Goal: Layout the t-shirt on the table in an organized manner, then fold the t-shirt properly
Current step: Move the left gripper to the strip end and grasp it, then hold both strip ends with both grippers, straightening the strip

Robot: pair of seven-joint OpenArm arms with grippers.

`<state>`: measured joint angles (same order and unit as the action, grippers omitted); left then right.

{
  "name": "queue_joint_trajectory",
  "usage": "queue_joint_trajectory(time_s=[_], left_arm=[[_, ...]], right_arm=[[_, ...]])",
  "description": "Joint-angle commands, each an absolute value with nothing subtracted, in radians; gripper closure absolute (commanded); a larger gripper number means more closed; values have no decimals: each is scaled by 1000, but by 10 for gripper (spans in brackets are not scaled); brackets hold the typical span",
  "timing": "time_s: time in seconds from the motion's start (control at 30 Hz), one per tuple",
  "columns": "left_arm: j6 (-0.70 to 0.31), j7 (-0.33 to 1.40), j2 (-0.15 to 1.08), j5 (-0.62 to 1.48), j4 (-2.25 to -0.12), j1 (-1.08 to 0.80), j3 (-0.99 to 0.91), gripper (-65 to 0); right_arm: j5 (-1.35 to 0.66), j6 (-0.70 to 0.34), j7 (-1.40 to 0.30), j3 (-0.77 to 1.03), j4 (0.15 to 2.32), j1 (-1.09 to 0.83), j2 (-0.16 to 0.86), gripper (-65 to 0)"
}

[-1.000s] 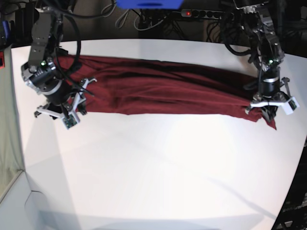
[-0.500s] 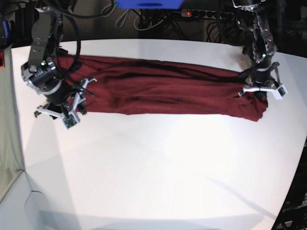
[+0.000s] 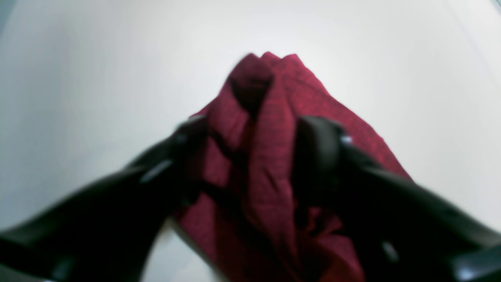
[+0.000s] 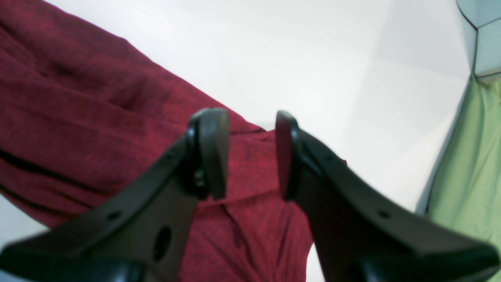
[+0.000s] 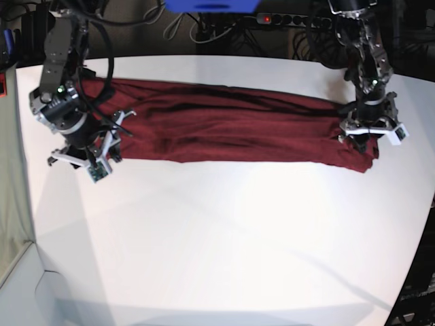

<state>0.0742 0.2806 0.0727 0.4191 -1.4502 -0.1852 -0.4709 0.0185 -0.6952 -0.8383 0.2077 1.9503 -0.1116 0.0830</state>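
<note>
The maroon t-shirt (image 5: 231,125) lies stretched in a long wrinkled band across the far half of the white table (image 5: 224,238). My left gripper (image 5: 368,141) stands over the shirt's right end. In the left wrist view its blurred fingers (image 3: 188,156) are spread, and a bunched ridge of t-shirt (image 3: 274,117) rises loosely between them, so the left gripper (image 3: 250,156) is open. My right gripper (image 5: 85,161) hovers at the shirt's left end. It (image 4: 250,156) is open too, nothing between its pads (image 4: 213,152), with t-shirt (image 4: 78,117) and bare table (image 4: 313,58) underneath.
A power strip with cables (image 5: 285,20) and a blue object (image 5: 211,5) sit behind the table's far edge. A green fabric surface (image 4: 469,156) borders the table beside the right gripper. The table's right edge (image 5: 425,224) runs close to the left arm.
The left gripper drew the shirt's right end back toward the far edge, then its jaws spread apart. The right arm has stayed where it was.
</note>
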Motion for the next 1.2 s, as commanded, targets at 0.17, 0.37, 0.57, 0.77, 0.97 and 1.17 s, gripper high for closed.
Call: queue_joint_trajectory(time_s=[0.17,0.37,0.57,0.77,0.97,1.17], left_arm=[[67,257,81,421,-1540,-179,-513,-418],[65,259,102,421,-1575,-179,-524,-420],[64,344,165,421,-1541,-170,-506,-420],[35,475,280,414,-1546,-170,-421,-421],[-113,483,320,410,-1552,-173,-414,-421],[-186,483,314,417,-1552,-196,-483,-421]], right_arm=[[8,-698,-823,216,1975,-97,91,-214],[8,-698,-826,217,1969,-101,87,-215],[8,-698,-826,217,1968,-119,87,-217],[8,-698,-825,214,1966,-133,87,-325],[8,-698,-819,209,1966,-140,87,-383],[8,-698,-820,211,1966,-142,87,-382]])
